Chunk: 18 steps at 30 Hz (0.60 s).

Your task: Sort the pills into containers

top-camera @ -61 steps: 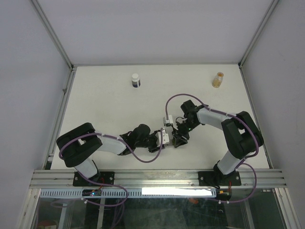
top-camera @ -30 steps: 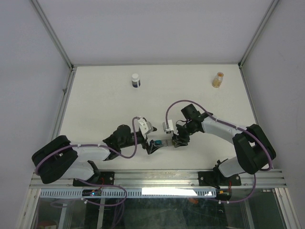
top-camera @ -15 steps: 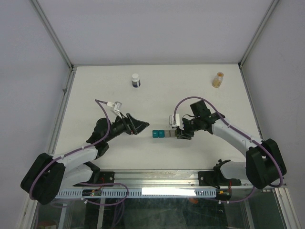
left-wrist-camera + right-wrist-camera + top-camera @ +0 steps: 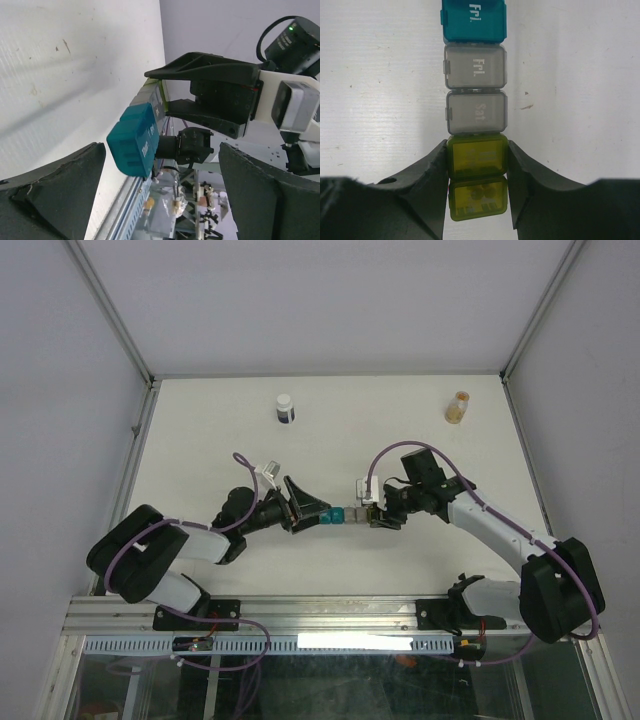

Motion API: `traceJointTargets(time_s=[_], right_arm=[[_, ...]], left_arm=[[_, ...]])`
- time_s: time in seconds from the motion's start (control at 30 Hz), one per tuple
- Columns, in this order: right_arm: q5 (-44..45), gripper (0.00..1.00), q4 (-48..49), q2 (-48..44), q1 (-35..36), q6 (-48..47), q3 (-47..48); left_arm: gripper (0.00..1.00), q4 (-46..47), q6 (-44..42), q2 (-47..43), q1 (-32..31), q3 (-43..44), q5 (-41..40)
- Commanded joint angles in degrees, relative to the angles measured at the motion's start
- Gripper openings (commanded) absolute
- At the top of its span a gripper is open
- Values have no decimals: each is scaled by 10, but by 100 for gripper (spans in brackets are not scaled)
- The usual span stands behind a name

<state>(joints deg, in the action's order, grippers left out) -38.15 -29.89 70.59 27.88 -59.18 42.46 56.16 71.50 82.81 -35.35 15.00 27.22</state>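
Observation:
The containers (image 4: 348, 517) are a short strip of joined cubes lying between the two arms. In the right wrist view it runs teal (image 4: 474, 20), grey (image 4: 475, 66), grey, then yellow-green (image 4: 476, 156). My right gripper (image 4: 476, 167) is shut on that yellow-green cube. The last yellow-green cube (image 4: 478, 212) lies nearer the wrist, and pills (image 4: 483, 191) show dimly through its lid as dark roundish shapes. My left gripper (image 4: 303, 508) stands wide open, its fingertips at the teal end (image 4: 134, 141). In the left wrist view the teal end sits between the fingers (image 4: 55, 187).
A white-capped dark bottle (image 4: 285, 408) stands at the back left of the white table (image 4: 200, 440). A small clear vial with orange contents (image 4: 458, 407) stands at the back right. An aluminium rail (image 4: 330, 615) runs along the near edge.
My left arm has swung right and its open gripper has closed in on the strip's teal end. The right gripper keeps its hold and has risen and moved a little sideways.

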Motion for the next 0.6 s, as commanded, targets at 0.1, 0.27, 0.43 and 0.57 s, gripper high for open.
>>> traceJointTargets(time_s=[0.1,0.27,0.43,0.57], right_arm=[[-10,12,34,-16,26,14,22],[6,12,51,-17,42,19,15],[31,12,73,-23,49,26,5],[37,12,78,-28,53,27,1]], left_arm=[[90,93,66,71,-29,42,-5],[73,114,84,106,-47,67,-4],[60,125,97,126,-57,77,-2],[47,127,105,135,-60,77,-5]])
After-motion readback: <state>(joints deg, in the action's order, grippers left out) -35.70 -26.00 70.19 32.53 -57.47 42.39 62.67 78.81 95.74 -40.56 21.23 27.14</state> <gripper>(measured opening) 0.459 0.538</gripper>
